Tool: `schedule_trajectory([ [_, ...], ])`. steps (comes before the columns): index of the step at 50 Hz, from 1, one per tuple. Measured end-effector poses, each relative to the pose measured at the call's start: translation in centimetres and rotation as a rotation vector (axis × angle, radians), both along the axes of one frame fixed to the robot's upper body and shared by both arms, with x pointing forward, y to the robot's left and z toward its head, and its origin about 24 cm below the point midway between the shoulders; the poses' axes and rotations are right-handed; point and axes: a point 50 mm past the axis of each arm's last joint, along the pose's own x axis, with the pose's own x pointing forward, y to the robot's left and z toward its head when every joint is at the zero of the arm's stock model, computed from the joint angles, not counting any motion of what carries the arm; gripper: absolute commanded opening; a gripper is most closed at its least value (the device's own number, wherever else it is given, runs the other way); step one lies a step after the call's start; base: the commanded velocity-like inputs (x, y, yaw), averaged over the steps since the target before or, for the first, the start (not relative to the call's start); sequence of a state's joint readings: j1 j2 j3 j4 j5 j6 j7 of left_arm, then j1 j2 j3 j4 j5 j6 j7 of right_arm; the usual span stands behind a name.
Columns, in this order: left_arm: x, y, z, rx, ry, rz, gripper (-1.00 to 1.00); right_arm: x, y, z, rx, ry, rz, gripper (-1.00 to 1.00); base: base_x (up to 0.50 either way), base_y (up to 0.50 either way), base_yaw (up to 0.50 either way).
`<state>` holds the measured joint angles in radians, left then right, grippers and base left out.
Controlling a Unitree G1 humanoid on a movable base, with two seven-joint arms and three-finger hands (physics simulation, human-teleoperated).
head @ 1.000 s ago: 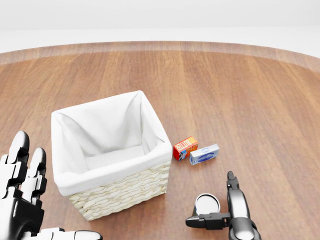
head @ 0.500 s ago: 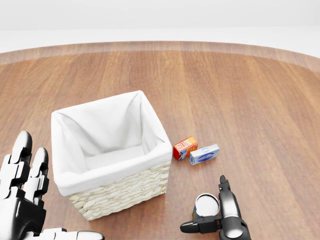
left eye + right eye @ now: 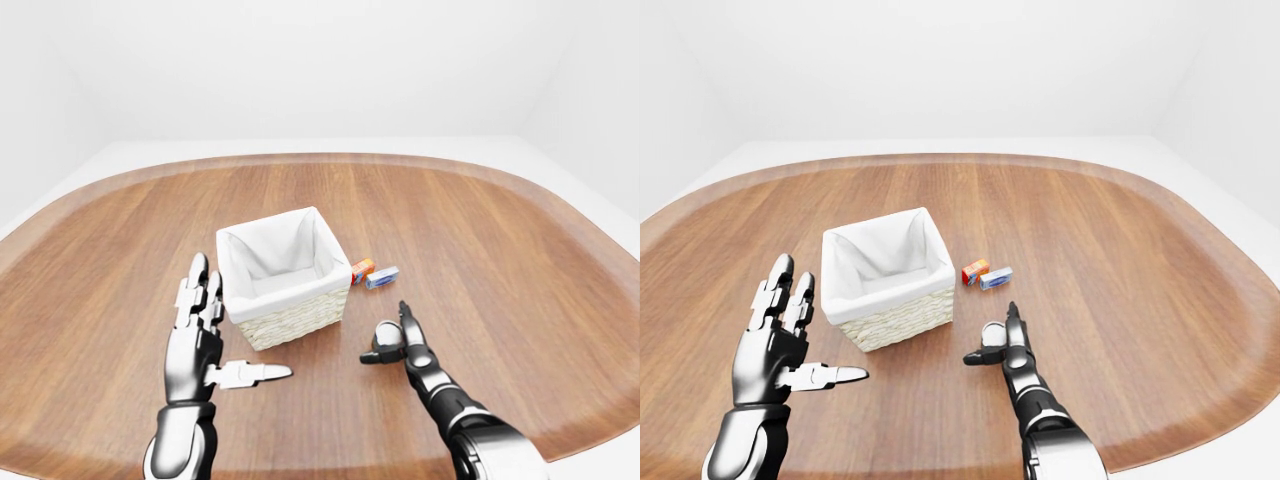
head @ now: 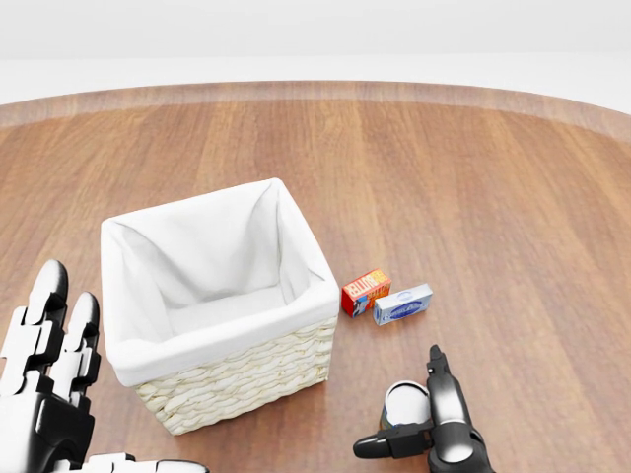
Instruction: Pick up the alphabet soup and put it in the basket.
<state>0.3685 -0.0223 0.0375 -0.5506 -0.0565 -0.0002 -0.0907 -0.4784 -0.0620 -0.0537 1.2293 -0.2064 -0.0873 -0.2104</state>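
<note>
On the wooden table (image 4: 473,177), near the bottom of the head view, the soup can (image 4: 404,403) stands upright with its pale lid facing up, a little to the right of the wicker basket (image 4: 237,379) and apart from it. The right hand (image 4: 434,424) is pressed in beside the can: one finger points up along its right side and the thumb reaches across below it toward the left. The fingers are spread, not closed, so I'd say it has no hold on anything yet. Whether the finger actually touches the can I cannot tell.

Over at the left of that view, the left hand (image 3: 205,340) hangs open beside the basket, fingers up and thumb out sideways, holding nothing.

A small red box (image 4: 365,292) and a blue-and-white box (image 4: 402,304) lie touching each other just right of the basket, higher in the view than the can and clear of it.

That can looks like a stiff metal cylinder, probably fairly heavy for its size, with a smooth wall that could slip. It won't crush, so a firm squeeze should be safe. The best hold, to my eye, is round the middle of its side, thumb opposite the fingers, keeping it upright for the lift over the cloth-lined rim.
</note>
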Motion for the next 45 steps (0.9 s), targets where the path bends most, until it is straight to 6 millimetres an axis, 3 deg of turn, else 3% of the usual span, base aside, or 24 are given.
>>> schedule_trajectory([
  [27,-0.16,-0.06,0.06,0.002,-0.003,-0.002,1.0,0.16,0.02,0.02,-0.034,0.011,-0.001,1.0,0.0,0.0,0.0],
  [29,-0.18,-0.06,0.07,0.002,-0.003,-0.002,1.0,0.15,0.03,0.01,-0.045,0.011,0.002,-0.27,0.0,0.0,0.0],
  [30,-0.2,-0.06,0.08,0.002,-0.004,-0.002,1.0,0.16,0.05,0.01,-0.053,0.012,0.005,-0.42,0.0,0.0,0.0],
  [31,-0.21,-0.05,0.09,0.002,-0.004,-0.002,1.0,0.16,0.06,0.02,-0.06,0.012,0.007,-0.89,0.0,0.0,0.0],
  [32,-0.23,-0.04,0.09,0.002,-0.004,-0.002,1.0,0.19,0.11,0.03,-0.052,0.013,0.01,-1.0,0.0,0.0,0.01],
  [45,-0.28,-0.01,0.16,0.0,-0.006,-0.002,1.0,0.23,0.27,0.01,-0.088,0.022,0.052,-1.0,0.0,0.0,0.0],
])
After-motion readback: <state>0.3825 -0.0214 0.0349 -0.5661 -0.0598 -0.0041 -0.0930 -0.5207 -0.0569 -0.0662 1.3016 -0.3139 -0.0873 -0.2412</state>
